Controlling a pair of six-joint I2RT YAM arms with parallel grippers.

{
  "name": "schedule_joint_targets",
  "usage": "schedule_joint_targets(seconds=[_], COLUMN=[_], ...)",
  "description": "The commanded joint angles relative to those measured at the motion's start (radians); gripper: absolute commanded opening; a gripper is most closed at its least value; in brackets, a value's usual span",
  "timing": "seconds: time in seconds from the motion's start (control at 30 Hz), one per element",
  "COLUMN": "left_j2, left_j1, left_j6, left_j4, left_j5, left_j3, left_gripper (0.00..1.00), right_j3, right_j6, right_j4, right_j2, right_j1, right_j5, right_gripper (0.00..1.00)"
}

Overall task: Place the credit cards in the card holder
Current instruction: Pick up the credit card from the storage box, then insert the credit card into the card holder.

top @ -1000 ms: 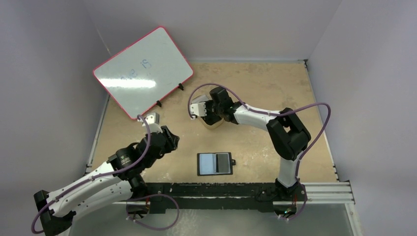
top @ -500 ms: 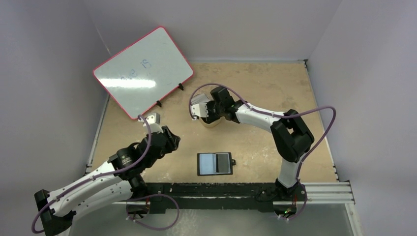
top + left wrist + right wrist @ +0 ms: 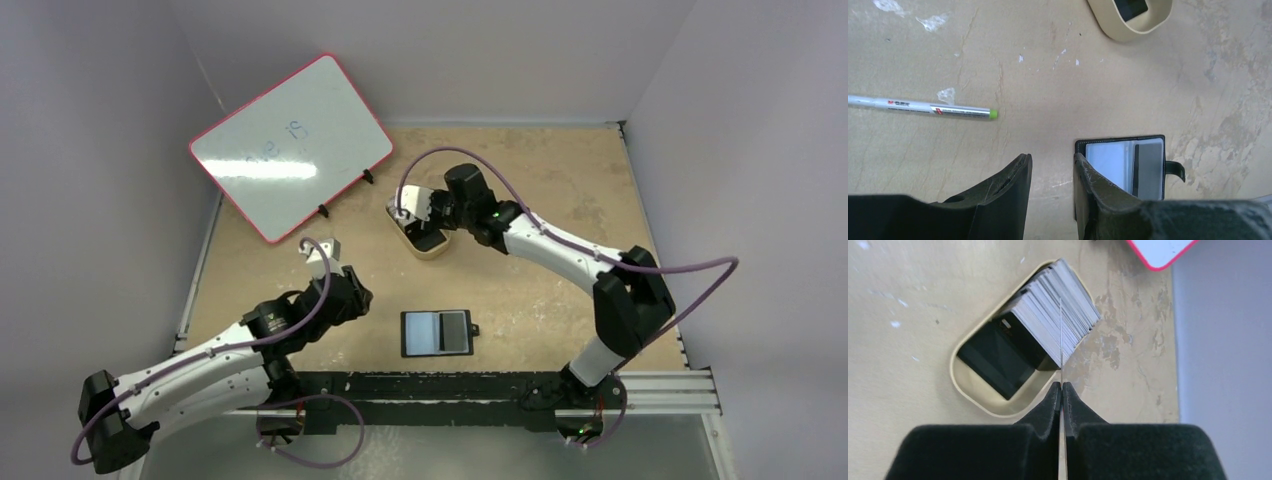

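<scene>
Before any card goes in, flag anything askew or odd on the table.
The credit cards sit tilted and fanned in the tan tin, their far end overhanging its rim. The right gripper pinches one of them edge-on.

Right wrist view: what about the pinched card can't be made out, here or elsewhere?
- Right wrist: card in the right gripper shows edge-on only; face unseen.
- Top external: that card is too small to see.
- Left wrist: the left gripper hides part of the card holder; frame edge cuts the pen.

Tan table (image 3: 560, 170) w/ open card holder (image 3: 437, 333), oval tin (image 3: 1148, 27), pen (image 3: 923, 106), whiteboard (image 3: 290, 145) far-left.
</scene>
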State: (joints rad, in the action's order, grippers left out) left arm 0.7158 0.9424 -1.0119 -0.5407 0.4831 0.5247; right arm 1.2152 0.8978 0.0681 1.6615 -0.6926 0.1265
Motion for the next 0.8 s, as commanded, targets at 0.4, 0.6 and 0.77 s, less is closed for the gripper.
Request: schedule_joint_targets(seconds=[0.4,0.6,0.77], left_j2=[0.136,0.175,0.211], left_j1=[-0.003,-0.002,-0.002], left_j6=[-0.039,-0.070,-0.091], left_j4=[0.315,0.407,0.455], left_j5=[-0.223,-0.262,-0.282], left_j3=[-0.131,-0.170,-0.198], left_gripper=[0.32,0.31,0.30], right_j3=[-0.265,-0.361,-0.425], right_j6=[-1.179,-1.497,-1.653], right_j4=[-0.221,-0.185,-0.116], right_j2=[-0.410,-0.444,-0.425], right_j1=[-0.036,-0.048,-0.134], right_j5=[-0.019,0.066,0.013], right_gripper=[0.00,0.00,0.00])
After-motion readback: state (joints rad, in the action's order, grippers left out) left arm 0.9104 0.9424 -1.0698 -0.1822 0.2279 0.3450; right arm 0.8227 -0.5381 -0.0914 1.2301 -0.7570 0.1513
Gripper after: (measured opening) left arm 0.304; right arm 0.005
